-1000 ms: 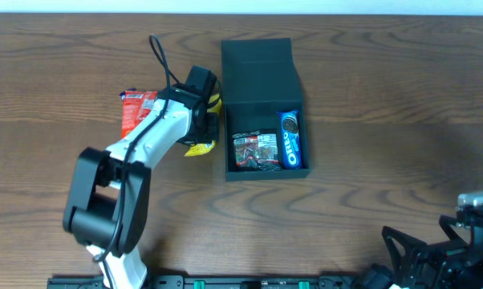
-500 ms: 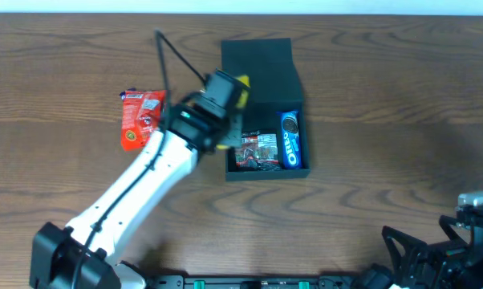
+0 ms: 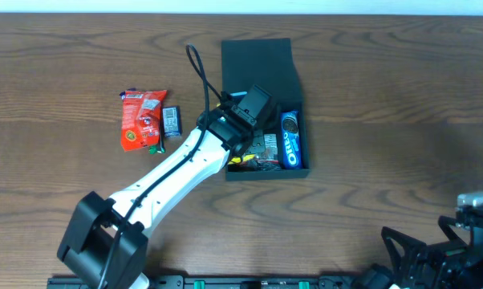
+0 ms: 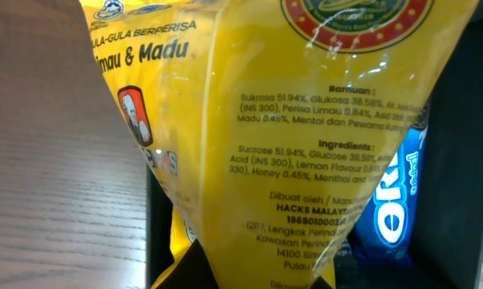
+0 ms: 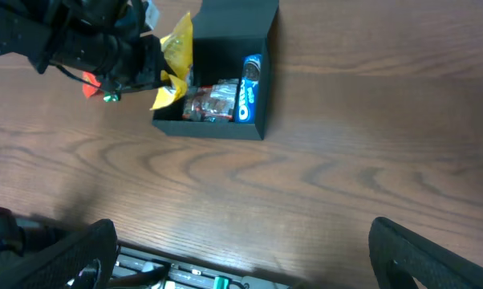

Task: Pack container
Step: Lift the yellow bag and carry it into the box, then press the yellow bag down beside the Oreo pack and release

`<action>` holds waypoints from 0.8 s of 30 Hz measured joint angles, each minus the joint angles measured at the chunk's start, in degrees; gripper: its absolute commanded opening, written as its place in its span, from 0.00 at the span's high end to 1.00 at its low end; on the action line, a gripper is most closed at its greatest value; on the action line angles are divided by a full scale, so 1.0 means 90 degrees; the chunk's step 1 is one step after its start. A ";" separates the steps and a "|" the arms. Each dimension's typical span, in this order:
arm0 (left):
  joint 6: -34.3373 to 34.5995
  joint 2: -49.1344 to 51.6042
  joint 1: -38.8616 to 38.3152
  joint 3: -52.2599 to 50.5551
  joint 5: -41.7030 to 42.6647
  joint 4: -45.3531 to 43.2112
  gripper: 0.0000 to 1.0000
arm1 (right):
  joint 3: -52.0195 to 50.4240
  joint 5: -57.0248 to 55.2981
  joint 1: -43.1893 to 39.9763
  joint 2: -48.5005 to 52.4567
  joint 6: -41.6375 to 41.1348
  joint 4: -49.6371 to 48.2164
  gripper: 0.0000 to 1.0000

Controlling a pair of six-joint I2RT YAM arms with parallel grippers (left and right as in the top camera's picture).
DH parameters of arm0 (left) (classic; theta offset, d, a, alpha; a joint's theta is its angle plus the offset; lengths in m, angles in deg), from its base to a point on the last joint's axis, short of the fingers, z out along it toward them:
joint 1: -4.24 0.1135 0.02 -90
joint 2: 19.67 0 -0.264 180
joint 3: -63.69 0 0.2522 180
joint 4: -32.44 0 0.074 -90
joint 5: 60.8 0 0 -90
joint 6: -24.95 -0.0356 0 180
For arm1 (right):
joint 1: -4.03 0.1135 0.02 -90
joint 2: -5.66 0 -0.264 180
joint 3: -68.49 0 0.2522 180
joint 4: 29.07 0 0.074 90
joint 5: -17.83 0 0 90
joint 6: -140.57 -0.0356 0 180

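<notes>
overhead: box upper centre, left gripper over it | left wrist: yellow packet clamped, above box's left side | right wrist: right gripper fingers apart, bottom edge | step: placing packet; next: lower, release

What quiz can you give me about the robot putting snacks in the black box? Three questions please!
1. Pick one: what is the left gripper holding?
A. a spoon
B. a yellow packet
C. a cup
2. True or false: the lid of the container is shut.
3. Count: how many packets lie on the table outside the container?

Key
1. B
2. False. The lid is open.
3. At least three: a red packet, a small dark packet and another partly under the red one.
</notes>
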 measured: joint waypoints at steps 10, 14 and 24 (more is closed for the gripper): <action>0.0121 0.0279 -0.0010 0.0000 0.0075 -0.0034 0.82 | 0.0000 0.0000 0.0000 0.0000 0.0000 0.0000 0.01; 0.0010 0.0352 -0.0010 0.0000 0.0146 -0.0010 0.51 | 0.0000 0.0000 0.0000 0.0000 0.0000 -0.0002 0.01; -0.0342 0.0413 -0.0017 0.0112 0.0260 0.0189 0.41 | 0.0000 0.0005 0.0000 0.0000 0.0000 -0.0002 0.01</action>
